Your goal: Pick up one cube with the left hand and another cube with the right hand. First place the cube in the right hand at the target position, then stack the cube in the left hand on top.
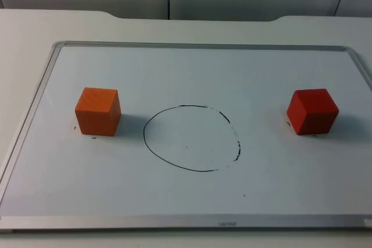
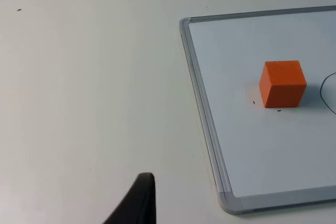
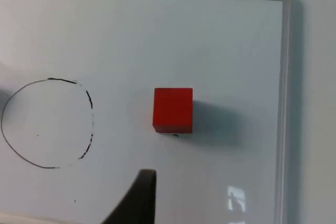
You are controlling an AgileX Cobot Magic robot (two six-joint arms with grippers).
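Plainly nothing is done yet: the orange cube (image 1: 97, 111) sits on the whiteboard (image 1: 174, 68) left of the drawn circle (image 1: 192, 138), which holds nothing, and the red cube (image 1: 312, 111) sits right of it. Both picks, the placing and the stacking remain. Whether either gripper is spread I cannot tell.
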